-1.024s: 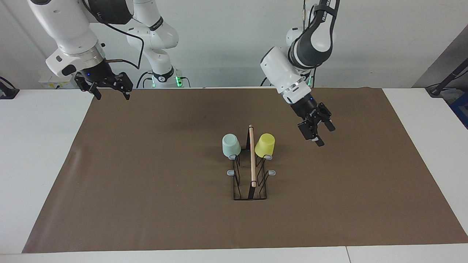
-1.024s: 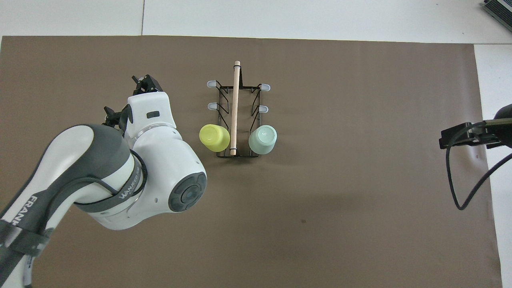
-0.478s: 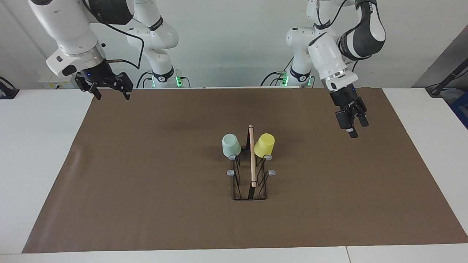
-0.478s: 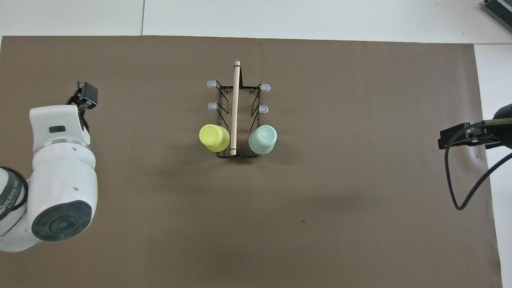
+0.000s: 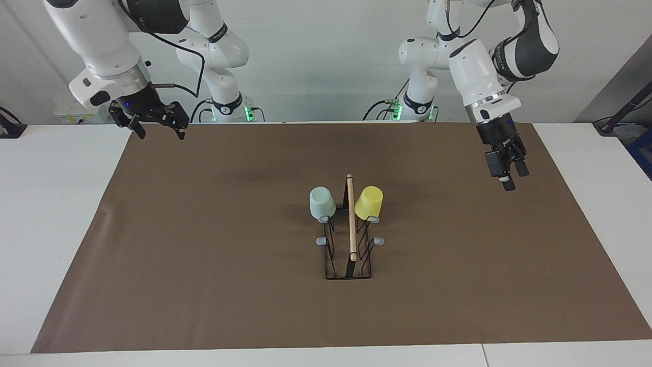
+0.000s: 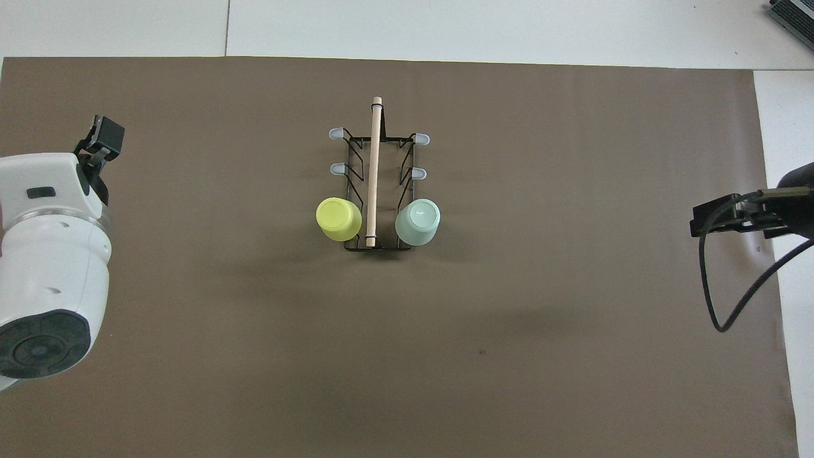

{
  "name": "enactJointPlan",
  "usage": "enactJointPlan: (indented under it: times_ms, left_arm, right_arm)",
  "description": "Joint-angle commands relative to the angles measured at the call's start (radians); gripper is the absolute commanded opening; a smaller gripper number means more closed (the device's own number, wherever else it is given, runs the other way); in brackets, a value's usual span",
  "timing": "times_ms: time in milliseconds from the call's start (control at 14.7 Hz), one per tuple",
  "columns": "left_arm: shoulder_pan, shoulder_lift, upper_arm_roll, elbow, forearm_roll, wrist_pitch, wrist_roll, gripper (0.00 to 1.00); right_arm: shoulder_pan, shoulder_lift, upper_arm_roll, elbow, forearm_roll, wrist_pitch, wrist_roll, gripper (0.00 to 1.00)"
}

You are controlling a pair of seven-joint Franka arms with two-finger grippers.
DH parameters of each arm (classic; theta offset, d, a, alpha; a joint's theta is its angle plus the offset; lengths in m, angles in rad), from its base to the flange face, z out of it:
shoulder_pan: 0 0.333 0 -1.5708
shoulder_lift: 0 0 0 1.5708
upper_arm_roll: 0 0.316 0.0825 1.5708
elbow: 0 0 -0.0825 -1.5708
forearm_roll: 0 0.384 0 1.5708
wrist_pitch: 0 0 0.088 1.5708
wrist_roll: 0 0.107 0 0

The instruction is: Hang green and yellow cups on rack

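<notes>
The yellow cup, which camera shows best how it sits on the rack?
The facing view: the yellow cup hangs upside down on a prong of the rack. The overhead view shows mostly its round base.

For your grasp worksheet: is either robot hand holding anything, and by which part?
Nothing is held. The left hand and right hand are open and empty, both over the brown mat.

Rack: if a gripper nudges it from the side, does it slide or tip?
Probably slides or tips easily: the rack is a thin black wire frame, so likely light. The yellow cup and green cup hang on prongs at one end, high up, so it may rock there. The frame itself looks stiff.
</notes>
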Motion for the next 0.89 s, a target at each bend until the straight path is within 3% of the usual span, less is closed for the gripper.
enactJointPlan:
  times_ms: [0,478,682,819]
  left_arm:
    - [-0.005,0.050,0.005,0.075,-0.073,-0.024,0.082,1.00]
    - [-0.006,0.102,-0.010,0.255,-0.420,-0.229,0.541,1.00]
    - [-0.003,0.099,-0.006,0.275,-0.550,-0.297,0.901,1.00]
    - [0.003,0.096,0.002,0.322,-0.709,-0.389,1.092,1.00]
  right_arm:
    - [-0.002,-0.020,0.005,-0.025,0.016,0.015,0.019,1.00]
    - [-0.002,-0.020,0.006,-0.025,0.016,0.016,0.016,1.00]
    - [-0.002,-0.020,0.006,-0.025,0.016,0.016,0.015,1.00]
    - [-0.002,-0.020,0.006,-0.025,0.016,0.016,0.013,1.00]
